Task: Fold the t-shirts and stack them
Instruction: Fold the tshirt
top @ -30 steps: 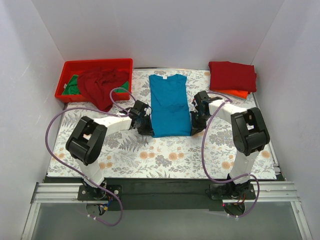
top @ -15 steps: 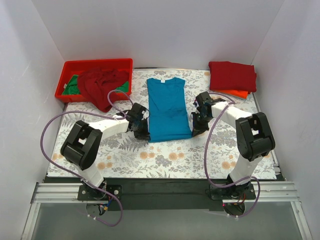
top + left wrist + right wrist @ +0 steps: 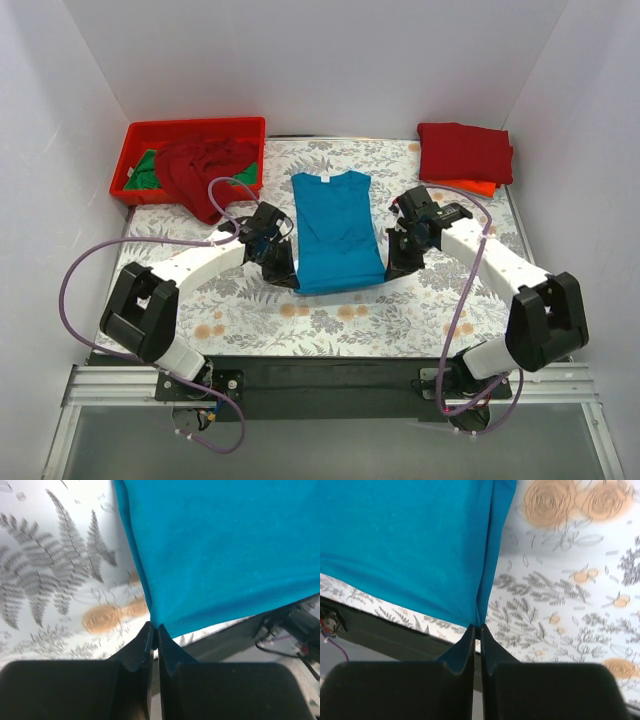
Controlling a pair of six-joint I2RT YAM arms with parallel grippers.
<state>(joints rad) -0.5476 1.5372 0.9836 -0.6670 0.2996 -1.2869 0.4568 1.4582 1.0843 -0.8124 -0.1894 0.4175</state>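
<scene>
A blue t-shirt (image 3: 335,228), folded into a long strip, lies in the middle of the floral table with its collar at the far end. My left gripper (image 3: 286,277) is shut on its near left corner (image 3: 161,625). My right gripper (image 3: 392,271) is shut on its near right corner (image 3: 481,621). Both corners are lifted off the table, and the near hem hangs taut between them. The far end still rests on the cloth. A folded dark red shirt (image 3: 465,152) lies on a folded orange one (image 3: 470,186) at the far right.
A red bin (image 3: 142,135) at the far left holds a crumpled dark red shirt (image 3: 201,170) that spills over its rim, and a green one (image 3: 147,170). White walls close in three sides. The black base rail (image 3: 330,370) runs along the near edge.
Both grippers have pulled the shirt's near corners towards the near edge and lifted them. The shirt has slid nearer. Both arms have swung outwards.
</scene>
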